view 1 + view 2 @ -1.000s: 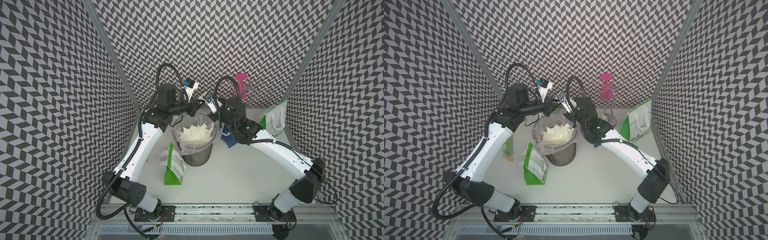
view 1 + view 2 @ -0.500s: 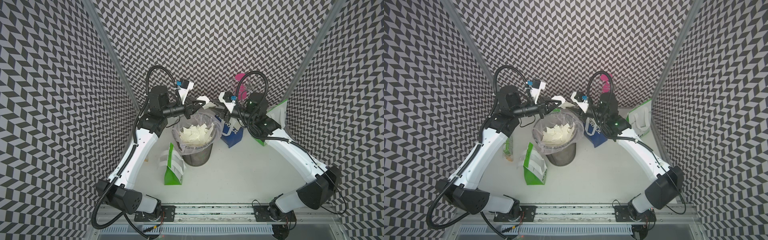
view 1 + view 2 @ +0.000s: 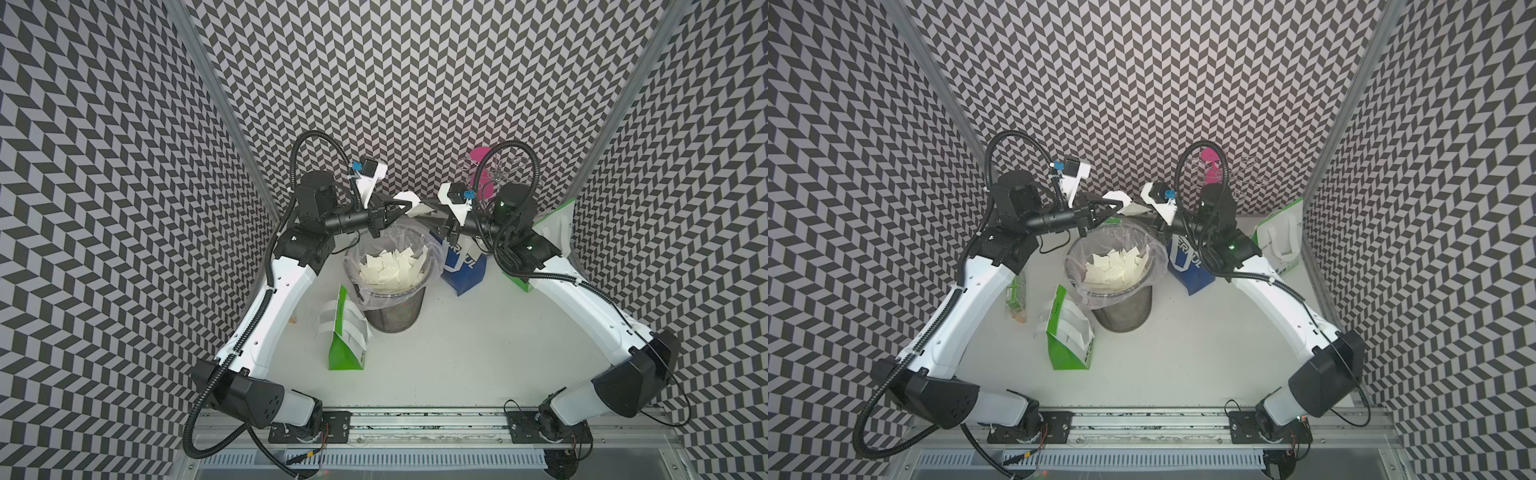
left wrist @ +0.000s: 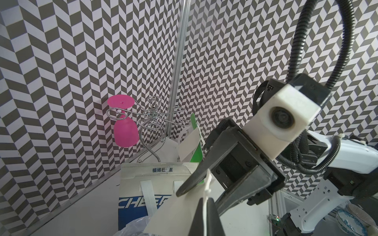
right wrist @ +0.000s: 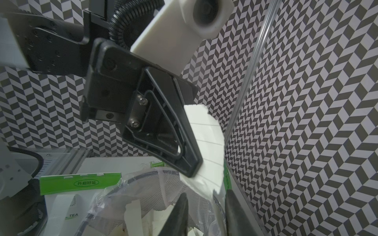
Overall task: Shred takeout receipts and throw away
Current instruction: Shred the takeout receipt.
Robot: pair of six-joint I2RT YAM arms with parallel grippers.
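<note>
1. A torn white paper takeout receipt piece with faint printed lines is pinched in the closed fingers of the left gripper. The fingers of the right gripper are parted. The piece's ragged lower edge reaches into the gap between them, and no grip by them can be made out.
2. Below both sets of fingers, a black mesh wastebasket with a clear plastic liner is stood on the white table. A heap of angular white receipt scraps is held in it.
3. A miss is judged possible. In both top views the held piece is seen over the basket's far rim, not its middle. If it is released there, the light paper could be carried behind the basket or onto the blue-and-white paper bag just beside the right fingers.
4. A slip is judged possible if the next tear is pulled with only a narrow edge caught. The loose liner under the fingertips could also be snagged.
5. "CHEER" is read in white on the blue bag in the left wrist view, and "RFUL" in a top view. Chinese characters on its white band are only partly legible.
6. On the green-and-white paper bag, "开启好运" is read in an oval, with "TEA" lower down.
</note>
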